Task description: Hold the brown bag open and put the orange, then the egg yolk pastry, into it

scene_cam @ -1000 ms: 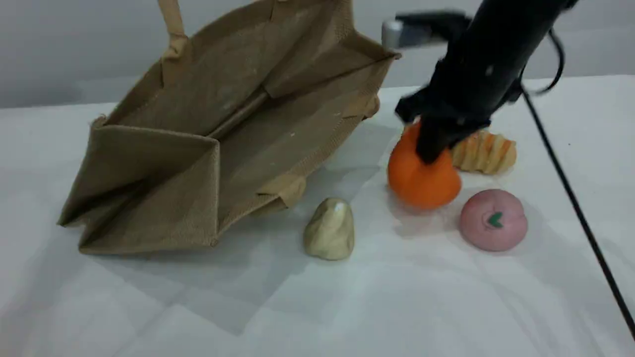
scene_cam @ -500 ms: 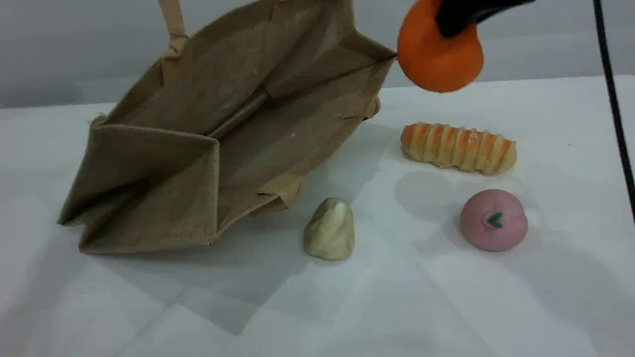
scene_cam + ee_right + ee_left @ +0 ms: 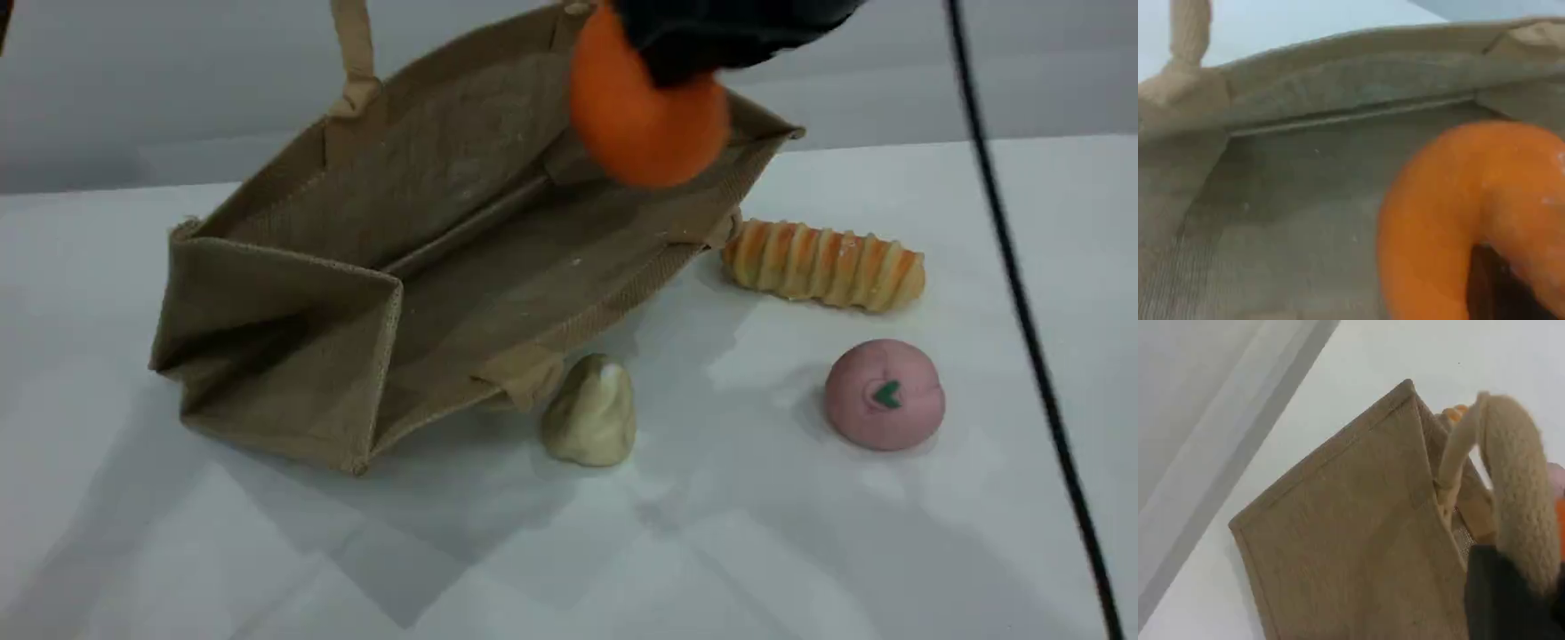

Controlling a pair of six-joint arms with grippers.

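Hanging above the open mouth of the tan-brown jute tote bag (image 3: 267, 302), the bright orange matte fruit (image 3: 645, 124) is well clear of the white worktop (image 3: 711, 533). The right claw (image 3: 685, 62), a blurred black mass at the top edge, is clamped on its upper side. In the right wrist view the orange fills the lower right corner. One dark fingertip (image 3: 1491, 287) is sunk into its skin, and the bag's woven inner wall sits close behind it.

The bag lies tipped on its side with the opening towards me, its upper wall pulled up by a rope-like loop handle (image 3: 354, 53) that runs out of the top of the scene. The left wrist view shows where it goes: the left claw (image 3: 1511, 607) is closed on that thick handle, which loops out of the dark fingers.

The small pale cream-yellow lumpy pastry (image 3: 589, 411) stands on the worktop at the bag's near rim. It is so close that I cannot tell whether they touch. A long orange-striped twisted bread (image 3: 822, 264) lies just right of the bag's far corner. A pink round bun with a green leaf mark (image 3: 884, 394) sits in front of the bread, apart from the pastry. A thin black cable (image 3: 1022, 311) slants down the right side.
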